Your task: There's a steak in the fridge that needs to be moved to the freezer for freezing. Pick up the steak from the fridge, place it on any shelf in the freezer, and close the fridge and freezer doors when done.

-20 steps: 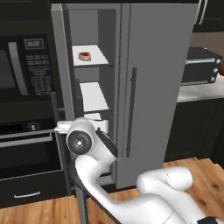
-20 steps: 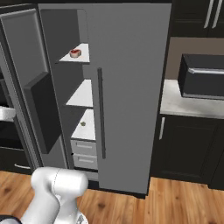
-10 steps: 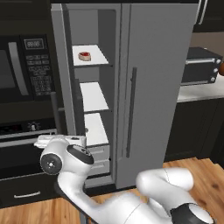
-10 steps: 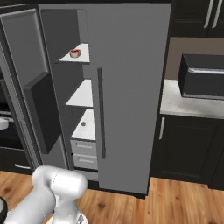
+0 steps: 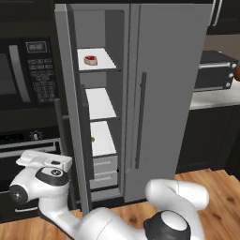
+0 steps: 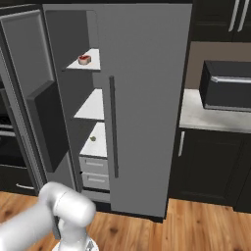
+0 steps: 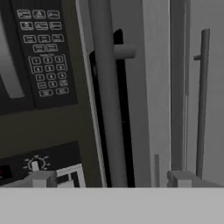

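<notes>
The steak point(image 5: 90, 59) lies on the freezer's top shelf point(image 5: 104, 62) and the fridge door point(image 5: 168, 89) looks shut. My claw point(image 7: 111, 179), fingers spread and empty, faces the freezer door's handle point(image 7: 106, 100); next I'd swing that door shut.

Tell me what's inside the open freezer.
In the freezer, the steak lies on the top shelf. Two more white shelves and two drawers sit below. The drawers' contents are hidden.

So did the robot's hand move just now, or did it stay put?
Yes. In the left base view the robot's hand has swung left and down, from in front of the freezer drawers to past the open freezer door, by the oven.
</notes>
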Controlling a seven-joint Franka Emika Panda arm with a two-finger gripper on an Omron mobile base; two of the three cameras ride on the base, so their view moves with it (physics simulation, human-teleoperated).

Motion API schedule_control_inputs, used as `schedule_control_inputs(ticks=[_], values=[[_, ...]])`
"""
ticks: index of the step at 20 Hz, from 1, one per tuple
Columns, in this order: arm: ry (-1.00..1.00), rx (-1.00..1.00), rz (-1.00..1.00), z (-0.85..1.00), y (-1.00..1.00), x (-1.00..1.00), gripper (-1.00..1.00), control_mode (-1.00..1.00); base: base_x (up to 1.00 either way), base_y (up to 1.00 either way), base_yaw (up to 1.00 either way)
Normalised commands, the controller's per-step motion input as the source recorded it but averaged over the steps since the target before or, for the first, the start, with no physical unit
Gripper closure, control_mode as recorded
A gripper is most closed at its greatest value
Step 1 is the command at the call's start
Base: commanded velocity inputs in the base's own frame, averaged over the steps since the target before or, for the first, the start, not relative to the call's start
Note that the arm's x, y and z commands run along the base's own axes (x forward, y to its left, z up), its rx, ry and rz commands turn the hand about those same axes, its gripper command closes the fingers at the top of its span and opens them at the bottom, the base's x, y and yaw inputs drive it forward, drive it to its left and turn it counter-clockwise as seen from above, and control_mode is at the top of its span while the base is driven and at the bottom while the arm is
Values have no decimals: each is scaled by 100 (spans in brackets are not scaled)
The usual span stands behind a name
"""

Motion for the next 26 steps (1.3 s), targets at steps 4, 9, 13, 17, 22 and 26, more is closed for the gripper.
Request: schedule_control_inputs(ticks=[4, 9, 13, 17, 22, 26], values=[[-2, 0, -15, -18, -5, 8, -100, -100, 0, 0, 0], [0, 0, -10, -18, -14, 25, -100, -100, 0, 0, 0], [0, 0, -8, -18, -24, 26, -100, -100, 0, 0, 0], [0, 0, -7, -21, -29, 22, -100, -100, 0, 0, 0], [-4, 0, -3, -24, -2, 46, -100, -100, 0, 0, 0], [0, 0, -4, -15, -12, 34, -100, -100, 0, 0, 0]])
